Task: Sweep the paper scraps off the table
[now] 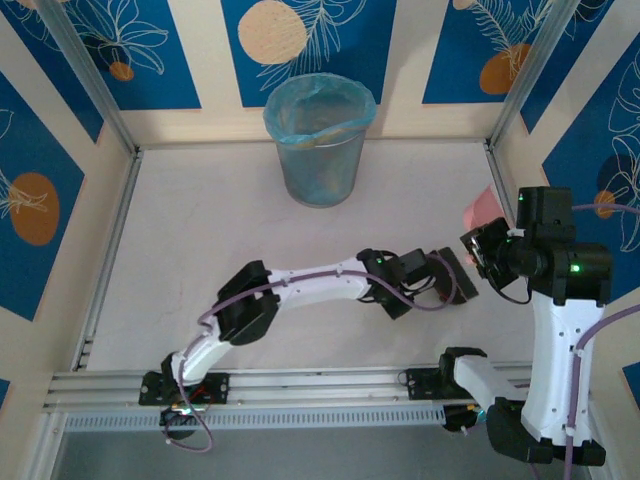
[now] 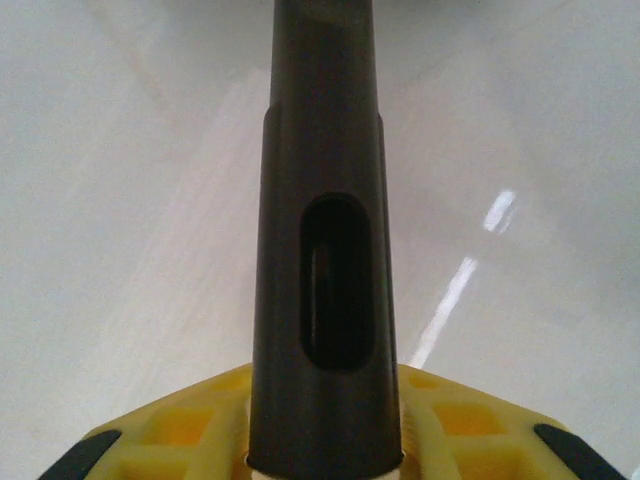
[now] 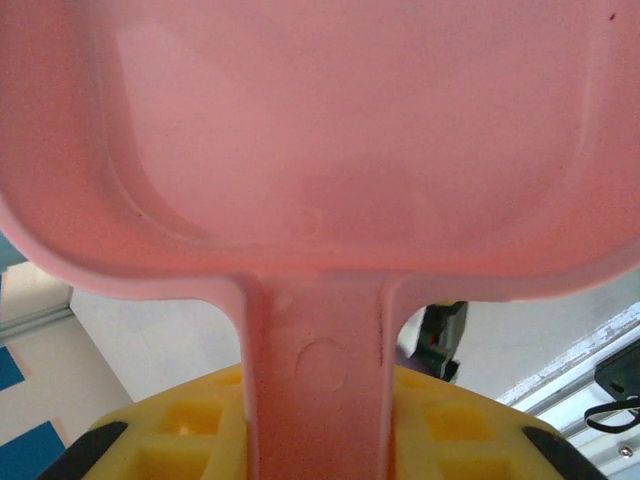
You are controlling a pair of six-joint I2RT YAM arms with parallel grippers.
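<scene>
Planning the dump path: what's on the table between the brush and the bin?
Nothing. In the top view, the stretch of table between the brush and the bin is bare.

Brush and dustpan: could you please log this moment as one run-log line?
left gripper: shut on dark brush | right gripper: shut on pink dustpan | bin: upright, untouched

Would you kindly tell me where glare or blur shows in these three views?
Left wrist: white glare streaks on the table, the dark handle soft-edged; right wrist: the pink dustpan close and blurred; top external: evenly lit, no glare, only soft shadows.
</scene>
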